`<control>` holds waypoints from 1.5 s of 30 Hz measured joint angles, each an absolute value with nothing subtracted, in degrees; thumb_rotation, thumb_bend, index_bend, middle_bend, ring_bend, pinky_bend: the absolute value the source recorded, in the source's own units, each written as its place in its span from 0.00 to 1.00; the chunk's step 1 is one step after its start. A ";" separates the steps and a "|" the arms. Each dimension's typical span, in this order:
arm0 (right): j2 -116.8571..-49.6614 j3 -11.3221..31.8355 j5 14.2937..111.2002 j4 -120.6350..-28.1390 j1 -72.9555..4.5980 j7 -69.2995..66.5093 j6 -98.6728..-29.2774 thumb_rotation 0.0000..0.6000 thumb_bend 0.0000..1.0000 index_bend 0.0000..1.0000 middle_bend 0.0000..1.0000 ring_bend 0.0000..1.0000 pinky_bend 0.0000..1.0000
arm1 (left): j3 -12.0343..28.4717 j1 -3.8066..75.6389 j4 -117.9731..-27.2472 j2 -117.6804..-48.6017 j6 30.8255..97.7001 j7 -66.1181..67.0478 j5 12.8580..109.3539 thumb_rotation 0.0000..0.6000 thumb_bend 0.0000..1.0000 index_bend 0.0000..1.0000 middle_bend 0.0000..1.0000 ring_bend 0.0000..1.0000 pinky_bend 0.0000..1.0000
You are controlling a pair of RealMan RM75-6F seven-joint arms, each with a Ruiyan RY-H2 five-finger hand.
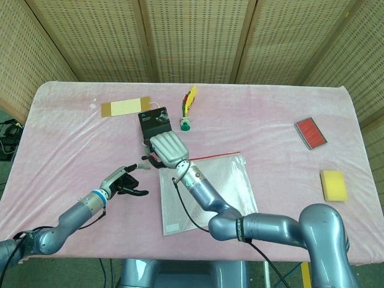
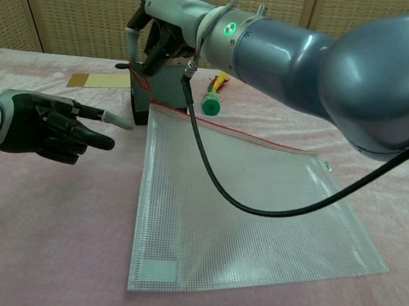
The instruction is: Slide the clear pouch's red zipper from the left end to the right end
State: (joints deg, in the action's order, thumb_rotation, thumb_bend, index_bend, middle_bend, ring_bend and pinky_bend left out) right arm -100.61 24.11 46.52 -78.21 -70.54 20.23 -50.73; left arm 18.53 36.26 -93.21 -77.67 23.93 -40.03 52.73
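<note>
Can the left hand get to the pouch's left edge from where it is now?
Probably yes. The left hand sits just beside the clear pouch, only bare pink cloth between; the right hand is up at the zipper corner.

The pouch [image 1: 204, 192] is laid flat on the table [image 1: 72, 138], near the front edge and about in the middle. Its zipper [image 1: 216, 156] is found along the back edge. The right hand [image 1: 168, 150] is placed over the pouch's back left corner. The left hand [image 1: 123, 182] is seen just left of the pouch, apart from it. A box [image 1: 154, 123] is set right behind the right hand. A shuttlecock [image 1: 187, 110] is laid beside the box, on its right, and a card [image 1: 125, 108] is laid on its left (a bit further back). Far to the right, a case [image 1: 310, 132] is set behind a sponge [image 1: 333, 185].
</note>
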 measured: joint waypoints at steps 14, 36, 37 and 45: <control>-100.12 24.01 45.89 -78.78 -70.89 20.50 -50.58 1.00 0.69 0.72 0.99 0.96 1.00 | 19.75 40.78 -92.56 -79.56 22.78 -38.36 47.73 1.00 0.00 0.25 1.00 0.99 1.00; -99.23 23.71 45.98 -80.94 -70.68 19.97 -50.88 1.00 0.69 0.72 0.99 0.96 1.00 | 17.18 46.94 -92.68 -82.18 26.69 -32.54 37.57 1.00 0.51 0.40 1.00 0.99 1.00; -99.23 23.66 45.95 -80.96 -70.68 19.98 -50.88 1.00 0.69 0.72 0.99 0.96 1.00 | 17.10 47.08 -92.65 -82.34 26.89 -32.32 37.27 1.00 0.53 0.40 1.00 0.99 1.00; -99.04 23.48 45.94 -81.23 -70.68 19.93 -50.84 1.00 0.69 0.73 0.99 0.96 1.00 | 16.85 47.66 -92.06 -83.51 28.25 -31.11 35.57 1.00 0.67 0.48 1.00 0.99 1.00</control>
State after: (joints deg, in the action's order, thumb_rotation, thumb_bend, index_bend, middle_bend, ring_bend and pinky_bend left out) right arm -99.04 23.48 45.94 -81.23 -70.68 19.93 -50.84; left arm 16.85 47.66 -92.06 -83.51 28.25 -31.11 35.57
